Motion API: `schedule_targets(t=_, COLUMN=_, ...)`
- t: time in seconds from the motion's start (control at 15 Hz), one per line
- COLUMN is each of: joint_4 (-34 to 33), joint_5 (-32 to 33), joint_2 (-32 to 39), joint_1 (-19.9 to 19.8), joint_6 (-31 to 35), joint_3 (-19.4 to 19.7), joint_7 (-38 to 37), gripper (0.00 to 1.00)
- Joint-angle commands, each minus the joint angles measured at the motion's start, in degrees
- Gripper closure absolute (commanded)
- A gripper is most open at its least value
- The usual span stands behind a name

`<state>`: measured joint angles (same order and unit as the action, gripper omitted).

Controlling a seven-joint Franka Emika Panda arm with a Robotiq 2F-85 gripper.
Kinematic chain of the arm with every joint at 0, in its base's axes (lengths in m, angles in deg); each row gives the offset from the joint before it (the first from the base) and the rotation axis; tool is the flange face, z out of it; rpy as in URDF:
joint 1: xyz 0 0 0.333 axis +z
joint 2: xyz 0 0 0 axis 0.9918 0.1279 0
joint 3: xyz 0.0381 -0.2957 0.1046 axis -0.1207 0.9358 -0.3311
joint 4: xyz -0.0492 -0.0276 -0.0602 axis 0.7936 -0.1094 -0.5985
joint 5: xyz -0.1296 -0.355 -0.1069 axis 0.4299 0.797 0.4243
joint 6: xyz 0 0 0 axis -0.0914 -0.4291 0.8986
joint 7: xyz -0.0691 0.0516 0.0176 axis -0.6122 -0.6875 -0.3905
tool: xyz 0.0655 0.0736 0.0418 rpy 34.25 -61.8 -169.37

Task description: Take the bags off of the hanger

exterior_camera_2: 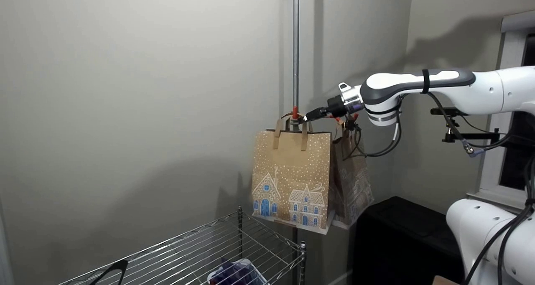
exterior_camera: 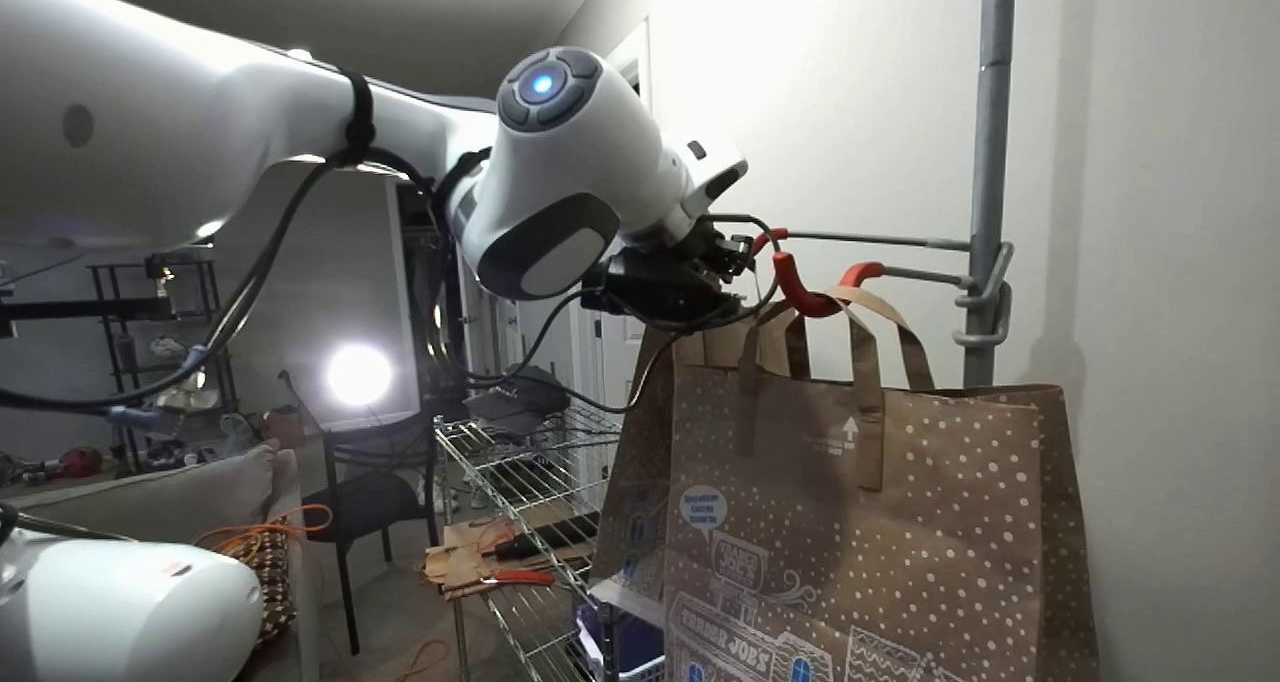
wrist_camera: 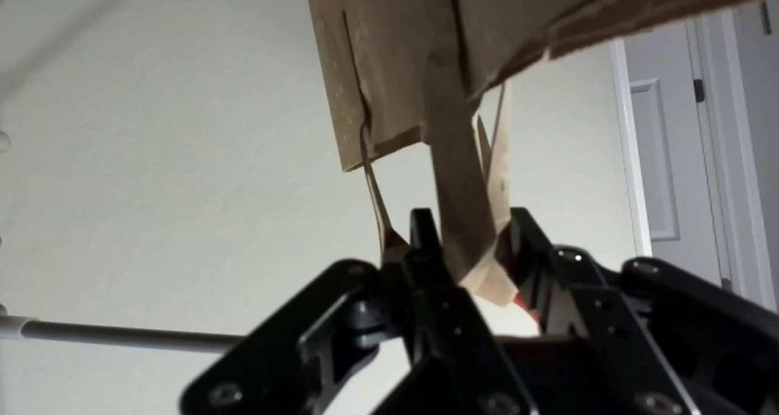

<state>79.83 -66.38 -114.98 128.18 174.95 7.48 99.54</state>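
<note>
"Where did we find the bags [exterior_camera_2: 291, 172]?"

"They hung by their handles from the red-ended hanger [exterior_camera: 797, 290], near the pole [exterior_camera: 990, 162]."

"And our gripper [wrist_camera: 473, 220]?"

"Moderately parted, with a paper handle [wrist_camera: 459, 171] between its fingers [wrist_camera: 424, 235]; we couldn't quite tell if they touched it."

"How did we expect them to handle?"

"We judged them light, floppy and easily torn, best pinched at the handle's top loop and lifted gently."

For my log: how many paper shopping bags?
2. In an exterior view, the near paper bag hangs left; the far paper bag, partly behind it, right. Others may be hidden.
</note>
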Motion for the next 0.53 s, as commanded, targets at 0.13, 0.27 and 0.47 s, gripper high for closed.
schedule_targets(t=0.13, joint_4=-0.6, joint_5=0.5, joint_2=-0.4, joint_1=0.6, joint_6=1.1, joint_3=0.3, joint_7=1.1, gripper=0.96)
schedule_targets(t=0.27, joint_4=-1.3, joint_5=0.6, joint_2=-0.7, joint_1=0.3, joint_6=0.7, joint_3=-0.2, joint_7=0.7, gripper=0.98)
schedule_targets(t=0.47, joint_4=-2.4, joint_5=0.8, joint_2=-1.7, joint_1=-1.2, joint_6=-0.7, joint_3=-1.4, joint_7=-0.2, gripper=0.95)
